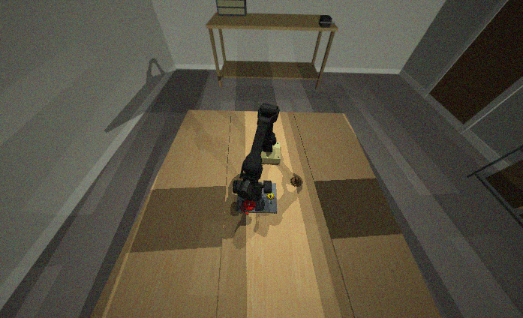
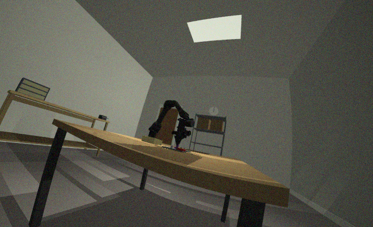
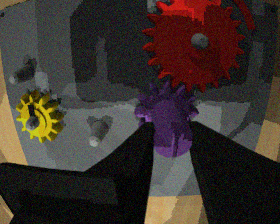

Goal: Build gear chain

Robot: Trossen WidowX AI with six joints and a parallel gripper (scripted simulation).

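My gripper [image 3: 171, 129] [image 2: 177, 145] is shut on the raised hub of a purple gear [image 3: 166, 106], low over the grey board [image 3: 51, 157] [image 1: 272, 208]. The purple gear's teeth are right beside those of the red gear [image 3: 173, 57] [image 1: 249, 205]; whether it sits flat cannot be told. The yellow gear [image 3: 50, 119] [image 1: 270, 196] is on its peg at the left in the wrist view. An empty peg [image 3: 97, 134] stands between the yellow and purple gears, and another peg [image 3: 23, 72] stands behind the yellow one.
A loose brown gear [image 1: 296, 181] stands on the table to the right of the board in the top view. The arm's pale base [image 1: 272, 158] is behind the board. The red arrow [image 3: 245, 14] curves beside the red gear. Patchy shadows cross the board and table.
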